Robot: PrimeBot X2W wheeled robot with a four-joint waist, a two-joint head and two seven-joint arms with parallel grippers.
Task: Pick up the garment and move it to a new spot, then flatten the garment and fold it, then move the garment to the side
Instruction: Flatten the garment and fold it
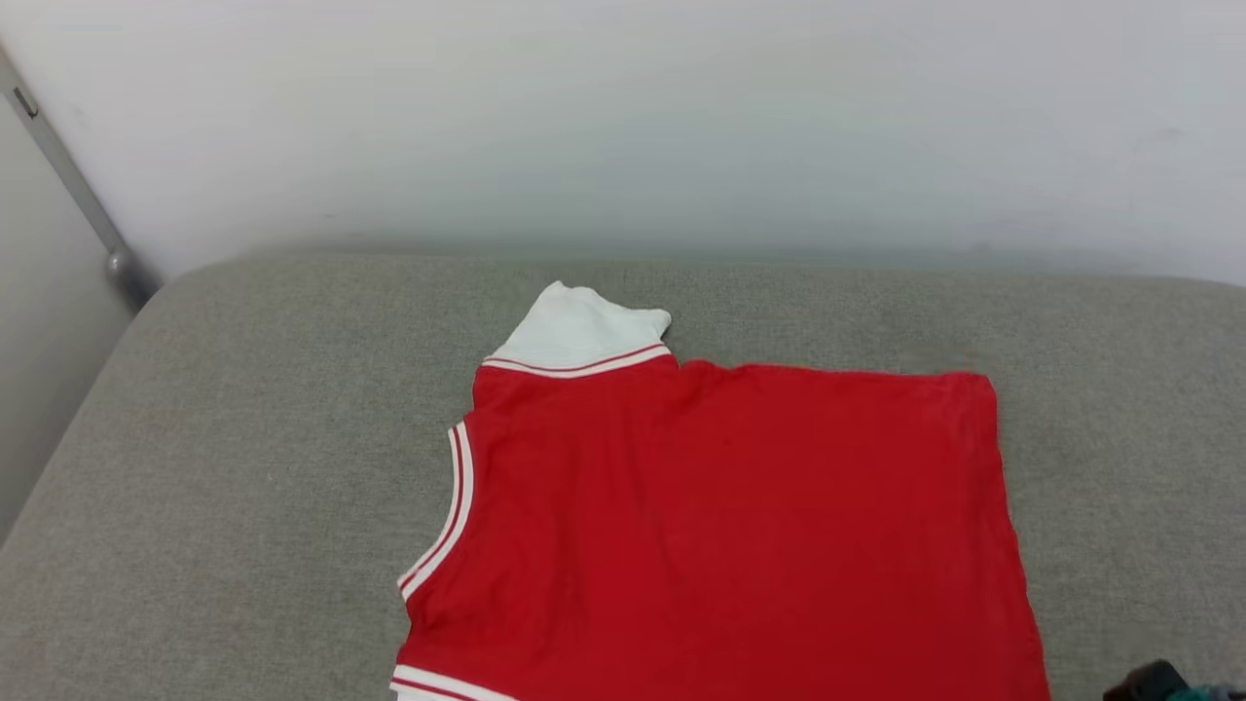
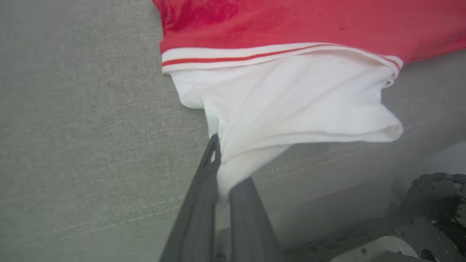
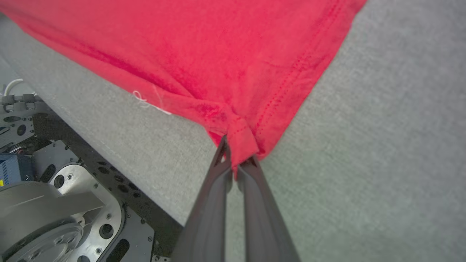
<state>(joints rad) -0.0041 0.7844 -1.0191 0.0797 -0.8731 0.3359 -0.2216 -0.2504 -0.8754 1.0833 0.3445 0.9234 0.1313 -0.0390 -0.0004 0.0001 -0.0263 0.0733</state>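
Two hands on the cloth, as far as I can read my feeds. On the left wrist camera my left hand [image 2: 228,161] has its dark fingers [image 2: 198,211] pressed together on the bunched end of the near white sleeve [image 2: 291,105], with the white fabric drawn into a point between them. The red-and-white striped trim [image 2: 233,57] runs across just above that sleeve, where it meets the red body.

On the right wrist camera my right hand [image 3: 237,151] is pinching a red hem corner. The stitched hem folds into a small tuck right at the fingertips. A small white stitched mark [image 3: 147,103] sits on the fabric edge to the left of the grip.

From the head camera, the garment [image 1: 730,516] lies spread and mostly smooth on a grey cushion [image 1: 243,438]. It sits to the centre and right of the view and runs off the bottom edge. Its neckline faces the view's left and its hem the right. The far sleeve [image 1: 579,326] lies flat on the cushion, pointing toward the pale wall [image 1: 623,117] behind.

Below the cushion's near edge, the right wrist camera shows part of the robot's metal base [image 3: 54,203].
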